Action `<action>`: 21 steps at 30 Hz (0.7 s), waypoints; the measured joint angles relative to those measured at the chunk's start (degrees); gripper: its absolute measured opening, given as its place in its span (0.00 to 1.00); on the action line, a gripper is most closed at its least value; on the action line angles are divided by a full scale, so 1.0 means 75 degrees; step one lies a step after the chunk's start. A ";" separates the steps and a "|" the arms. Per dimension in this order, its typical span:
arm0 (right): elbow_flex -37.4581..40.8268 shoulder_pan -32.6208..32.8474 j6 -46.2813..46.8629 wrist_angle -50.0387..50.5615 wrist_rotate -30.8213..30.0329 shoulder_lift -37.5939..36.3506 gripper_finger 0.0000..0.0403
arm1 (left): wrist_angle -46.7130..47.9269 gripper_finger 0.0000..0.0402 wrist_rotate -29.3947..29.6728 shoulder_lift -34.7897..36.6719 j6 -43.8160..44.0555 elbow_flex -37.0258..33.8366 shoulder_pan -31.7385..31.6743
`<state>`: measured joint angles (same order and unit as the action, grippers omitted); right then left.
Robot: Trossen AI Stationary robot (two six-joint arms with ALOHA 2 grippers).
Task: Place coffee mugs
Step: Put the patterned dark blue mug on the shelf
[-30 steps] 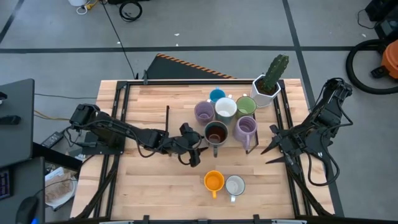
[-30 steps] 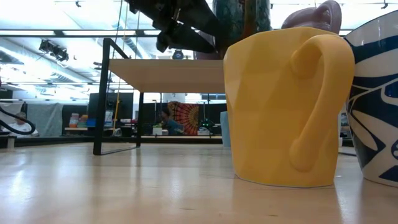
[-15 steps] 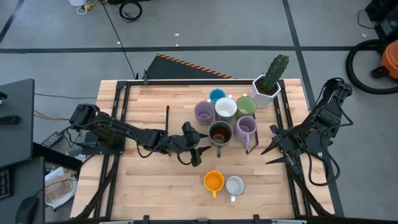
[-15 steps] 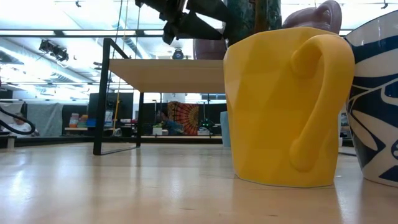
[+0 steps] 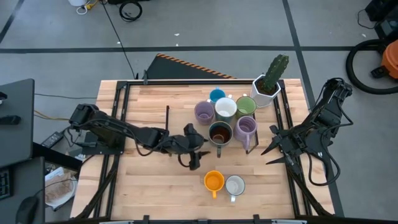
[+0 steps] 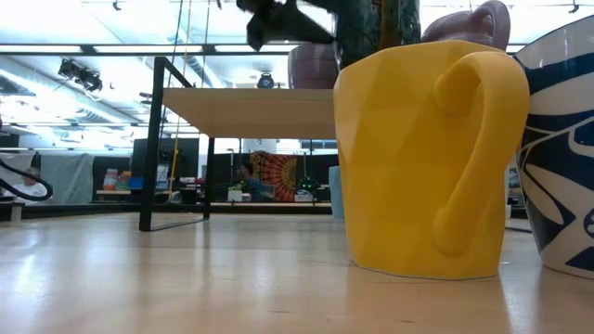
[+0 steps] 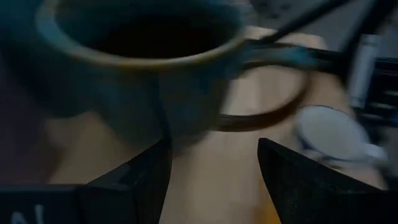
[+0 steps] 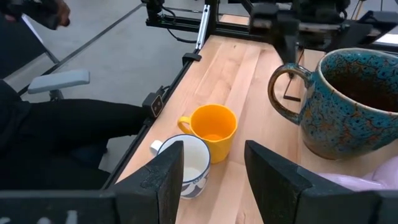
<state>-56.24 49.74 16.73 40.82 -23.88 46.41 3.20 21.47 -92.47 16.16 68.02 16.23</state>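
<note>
The dark mug [image 5: 217, 133] has a speckled blue-brown glaze and a round handle; it stands on the raised wooden shelf in front of the cluster of mugs [image 5: 225, 111], apparently empty. The left gripper [image 5: 198, 148] is just beside its handle, fingers spread. The right gripper [image 5: 272, 145] waits at the right edge, fingers apart. The orange mug [image 5: 213, 182] and the white mug [image 5: 235, 185] stand together near the front, both empty.

Left hand [image 5: 200, 149] now slightly higher beside dark mug [image 5: 217, 133].
</note>
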 joint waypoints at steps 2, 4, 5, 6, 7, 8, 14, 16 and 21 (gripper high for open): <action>0.0000 0.0001 0.0000 0.0000 0.0000 0.0000 0.44 | 0.0106 0.60 -0.0548 0.0000 0.0148 0.0207 0.0012; 0.0001 0.0000 0.0000 -0.0001 0.0000 0.0000 0.44 | 0.0094 0.60 -0.0999 0.0000 0.0314 0.0301 0.0026; 0.0002 0.0000 0.0000 0.0000 0.0003 0.0000 0.44 | 0.0108 0.60 -0.1131 -0.0004 0.0392 0.0327 0.0037; 0.0002 0.0000 0.0003 0.0003 0.0003 0.0000 0.44 | 0.0110 0.60 -0.1174 -0.0018 0.0499 0.0338 0.0061; -0.0001 0.0002 0.0003 0.0000 0.0003 0.0000 0.44 | 0.0108 0.60 -0.1171 -0.0035 0.0573 0.0342 0.0089; 0.0002 0.0000 0.0000 0.0003 0.0005 0.0000 0.44 | 0.0088 0.60 -0.1141 -0.0100 0.0625 0.0343 0.0112; 0.0002 0.0001 -0.0037 0.0003 0.0006 0.0003 0.44 | -0.0529 0.60 -0.1029 -0.0624 0.0758 0.0339 0.0275; 0.0002 0.0002 -0.0041 -0.0003 0.0006 0.0000 0.44 | -0.0689 0.60 -0.0905 -0.0759 0.0760 0.0339 0.0289; 0.0002 0.0002 -0.0047 -0.0003 0.0006 0.0000 0.44 | -0.1051 0.60 -0.0565 -0.0825 0.0587 0.0345 0.0310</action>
<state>-56.23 49.76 16.38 40.80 -23.83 46.41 -4.68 17.23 -98.66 20.56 70.61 18.55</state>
